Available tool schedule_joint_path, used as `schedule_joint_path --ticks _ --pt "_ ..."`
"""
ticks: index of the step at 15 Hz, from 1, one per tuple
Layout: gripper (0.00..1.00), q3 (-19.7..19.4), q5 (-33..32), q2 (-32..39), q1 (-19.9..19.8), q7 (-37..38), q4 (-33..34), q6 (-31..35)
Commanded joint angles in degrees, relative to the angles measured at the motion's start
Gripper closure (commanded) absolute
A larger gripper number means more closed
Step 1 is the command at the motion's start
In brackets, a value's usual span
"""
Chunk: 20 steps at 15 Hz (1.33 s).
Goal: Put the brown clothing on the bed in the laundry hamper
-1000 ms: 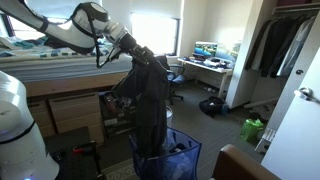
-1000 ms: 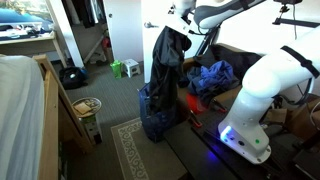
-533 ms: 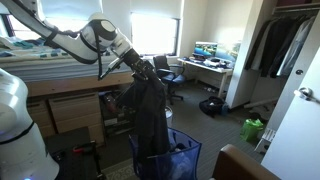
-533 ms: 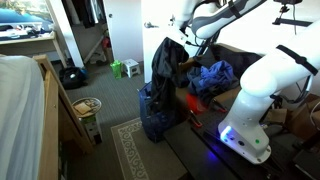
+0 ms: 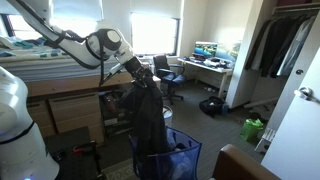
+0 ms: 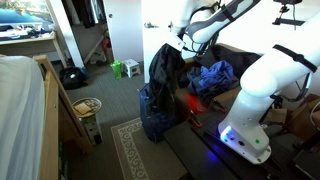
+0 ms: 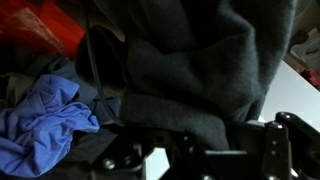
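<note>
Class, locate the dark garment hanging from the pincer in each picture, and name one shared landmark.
In an exterior view: dark garment hangs centre-left, over the blue hamper.
In an exterior view: dark garment hangs centre, above the blue hamper.
Wrist view: dark garment fills the upper middle and right.
Shared landmark: blue hamper, both exterior views.

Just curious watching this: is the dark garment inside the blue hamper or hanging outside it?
Partly in: the garment hangs from the end effector, its bottom dipping into the hamper.
</note>
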Motion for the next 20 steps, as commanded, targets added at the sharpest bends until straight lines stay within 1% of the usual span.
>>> schedule_joint_path --ticks 1,3,4,5,10,11,12,13,15,16,17,20 --pt "1.00 2.31 6.31 2.37 -1.86 -4.90 0.52 1.21" --pt "1.00 4.09 9.00 2.81 -2.67 -7.75 1.01 -0.25" --pt "1.00 5.01 8.82 2.31 -3.98 -6.93 -0.12 0.62" --pt "1.00 5.53 9.44 2.67 -4.17 -7.54 -0.06 0.57" --pt "1.00 5.98 9.72 2.82 -4.48 -7.79 -0.04 0.53" --pt "0.99 3.67 7.26 3.48 -2.46 -5.93 0.33 0.91" --pt "0.99 3.15 8.51 4.70 -2.40 -6.43 0.78 1.32" --pt "1.00 4.73 11.32 6.63 -4.98 -8.62 1.38 2.65" --pt "1.00 4.26 13.87 10.36 -6.05 -9.10 2.68 3.38" --pt "1.00 1.53 13.79 12.73 -4.41 -8.94 3.46 3.63" --pt "1.00 1.19 14.54 14.84 -4.92 -9.06 4.23 3.85" --pt "1.00 -0.89 16.75 20.95 -4.85 -9.46 6.94 3.71"
